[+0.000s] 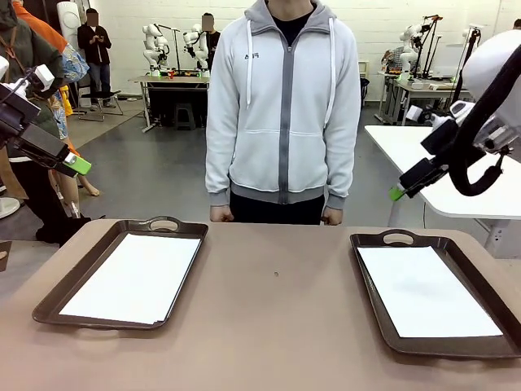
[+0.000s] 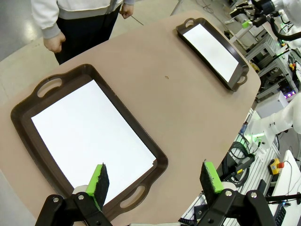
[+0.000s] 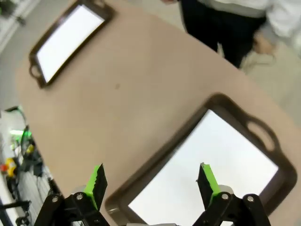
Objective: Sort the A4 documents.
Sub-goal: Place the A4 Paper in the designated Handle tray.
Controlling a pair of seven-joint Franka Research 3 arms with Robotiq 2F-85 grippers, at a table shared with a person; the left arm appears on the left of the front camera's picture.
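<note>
The brown table (image 1: pixel 277 326) spans the lower half of the front view. A person (image 1: pixel 282 106) in a light grey hooded jacket stands at its far edge, top centre. Two dark brown handled trays rest on the table: the left tray (image 1: pixel 61 293) at lower left and the right tray (image 1: pixel 488 346) at lower right. Each holds white A4 documents lying flat: one stack (image 1: pixel 134 277) in the left tray, another stack (image 1: pixel 425 291) in the right. The left gripper (image 2: pixel 155 181) hangs above the left tray, jaws spread, empty. The right gripper (image 3: pixel 151 180) hangs above the right tray, jaws likewise spread, empty.
</note>
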